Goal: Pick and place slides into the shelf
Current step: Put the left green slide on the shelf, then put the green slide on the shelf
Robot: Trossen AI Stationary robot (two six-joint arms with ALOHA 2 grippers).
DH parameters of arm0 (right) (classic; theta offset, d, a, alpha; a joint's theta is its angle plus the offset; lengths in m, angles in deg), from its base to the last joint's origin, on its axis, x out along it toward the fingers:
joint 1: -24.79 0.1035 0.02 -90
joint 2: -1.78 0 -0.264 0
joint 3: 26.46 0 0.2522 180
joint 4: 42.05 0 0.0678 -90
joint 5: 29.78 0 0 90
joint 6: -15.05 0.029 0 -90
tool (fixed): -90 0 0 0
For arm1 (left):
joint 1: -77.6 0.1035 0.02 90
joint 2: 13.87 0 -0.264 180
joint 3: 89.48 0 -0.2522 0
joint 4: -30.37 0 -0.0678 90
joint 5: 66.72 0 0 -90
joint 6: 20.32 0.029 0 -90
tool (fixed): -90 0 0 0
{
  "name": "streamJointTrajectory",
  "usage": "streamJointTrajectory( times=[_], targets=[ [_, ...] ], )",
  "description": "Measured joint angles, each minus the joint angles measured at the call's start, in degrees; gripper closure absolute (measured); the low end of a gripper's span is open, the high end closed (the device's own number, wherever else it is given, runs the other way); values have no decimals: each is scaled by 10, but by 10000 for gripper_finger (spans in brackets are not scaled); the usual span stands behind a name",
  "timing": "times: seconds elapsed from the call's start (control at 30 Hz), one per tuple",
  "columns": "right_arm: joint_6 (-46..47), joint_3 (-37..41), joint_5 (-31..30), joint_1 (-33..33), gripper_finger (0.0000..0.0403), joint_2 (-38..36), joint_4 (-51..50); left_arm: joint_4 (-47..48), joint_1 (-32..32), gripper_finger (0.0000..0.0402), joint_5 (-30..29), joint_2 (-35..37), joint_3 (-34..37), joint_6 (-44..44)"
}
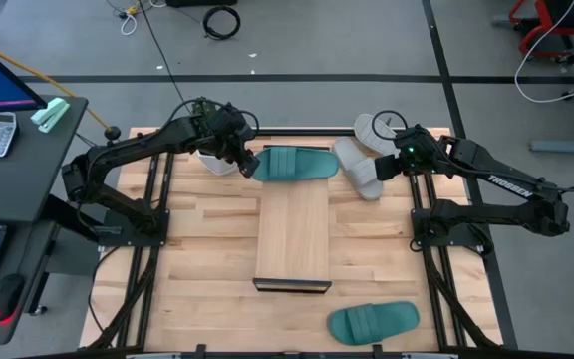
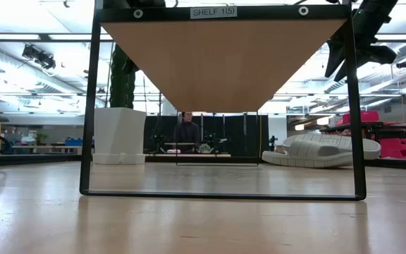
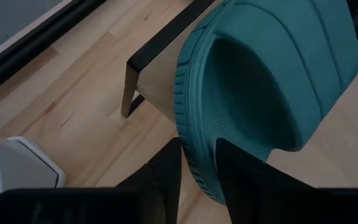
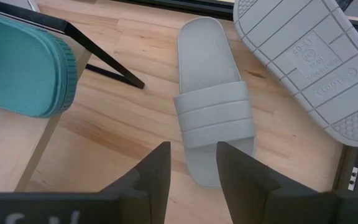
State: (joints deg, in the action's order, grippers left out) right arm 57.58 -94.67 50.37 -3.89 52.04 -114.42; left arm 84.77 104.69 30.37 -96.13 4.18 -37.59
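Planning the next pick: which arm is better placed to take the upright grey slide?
Right. The right gripper hangs open directly over the grey slide; the left gripper is clamped on the teal slide at the shelf.

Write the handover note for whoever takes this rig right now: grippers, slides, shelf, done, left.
Left gripper: shut on the rim of one teal slide, which lies across the far end of the shelf.
Right gripper: open, above the upright grey slide on the table beside the shelf, not gripping it.
Second grey slide: sole up, at the far right edge, next to the first.
Second teal slide: on the table near the front edge.
Done: one teal slide is at the shelf, not yet released.
Left: release it; place the other three.
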Motion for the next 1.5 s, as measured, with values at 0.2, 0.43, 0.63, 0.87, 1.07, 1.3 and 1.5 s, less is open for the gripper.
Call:
streamJointTrajectory(
  times=[0.2, 0.43, 0.63, 0.87, 1.07, 1.3, 1.5],
  targets=[
    [0, 0, 0, 0, 265, 0, 0, -1, 0, 276, -12, 0, 0, 7],
    [0, 0, 0, 0, 265, 0, 0, -1, 0, 247, -15, 0, 0, 28],
    [0, 0, 0, 0, 265, 0, 0, -1, -9, 239, -15, 0, 0, 28],
    [0, 0, 0, 0, 265, 0, 0, -7, -41, 237, -15, 0, 0, 5],
    [0, 0, 0, 0, 265, 0, 0, -29, -84, 242, -13, 3, 0, -46],
    [-6, 0, 19, 0, 265, 0, 0, -26, -153, 250, -12, 6, 0, -91],
    [-7, 0, 47, 0, 265, 0, -10, -25, -201, 244, -20, 6, 0, -130]
  ],
)
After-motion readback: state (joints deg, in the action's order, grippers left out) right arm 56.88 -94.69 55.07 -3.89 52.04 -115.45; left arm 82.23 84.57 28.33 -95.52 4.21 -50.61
